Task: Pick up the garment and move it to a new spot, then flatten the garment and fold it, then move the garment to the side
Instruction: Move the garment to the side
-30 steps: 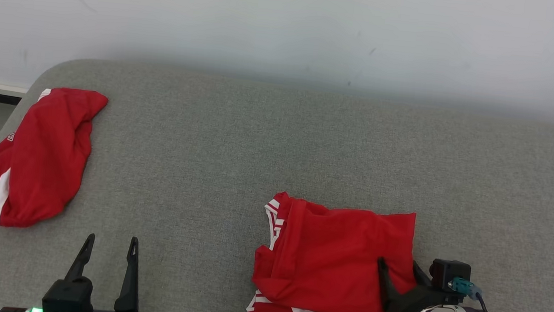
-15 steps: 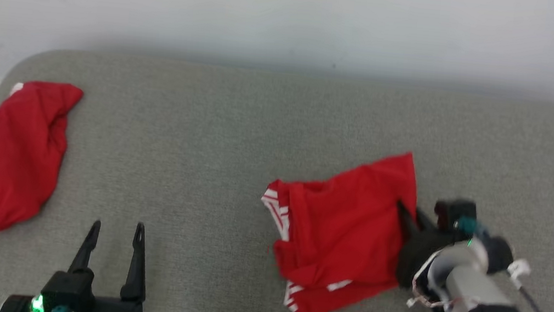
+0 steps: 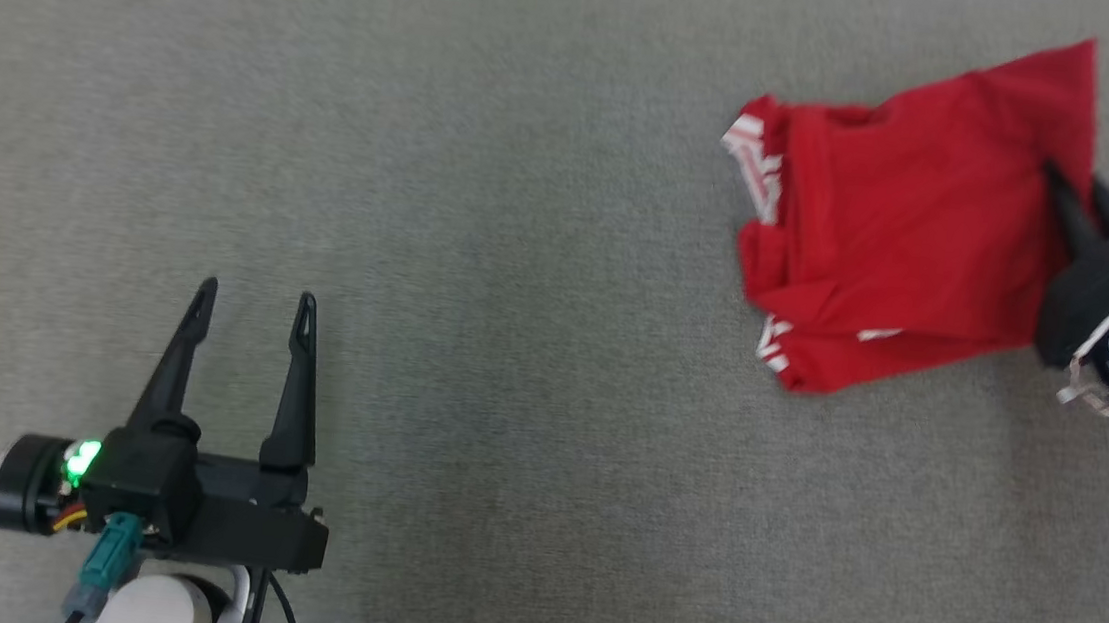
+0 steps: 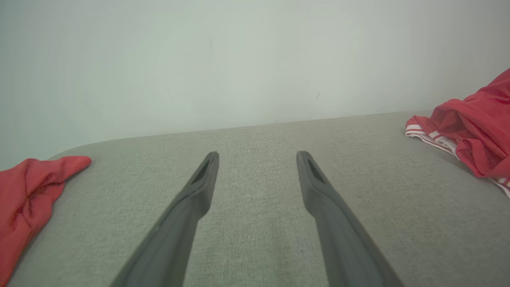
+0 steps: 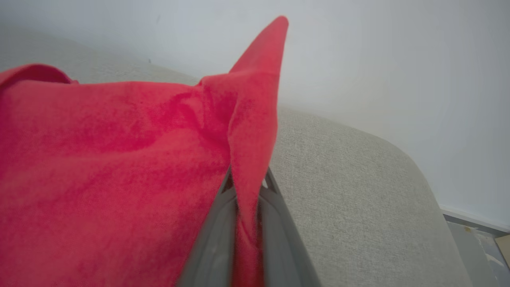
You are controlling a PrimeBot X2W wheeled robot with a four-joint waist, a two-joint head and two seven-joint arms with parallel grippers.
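Right gripper [image 3: 1073,178] is clamped on the right edge of the folded red garment [image 3: 908,232], cloth pinched in its jaws, one corner standing up past them. The garment is being carried, partly raised, over the grey padded surface [image 3: 520,248]. Left gripper [image 3: 257,292] stands wide, empty, well apart to the left

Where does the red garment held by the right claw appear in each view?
Head view: red garment, upper right, its edge pinched by the right claw.
Left wrist view: red garment, right edge.
Right wrist view: red garment, left half, between the fingers.
Shared landmark: grey cushion underneath.
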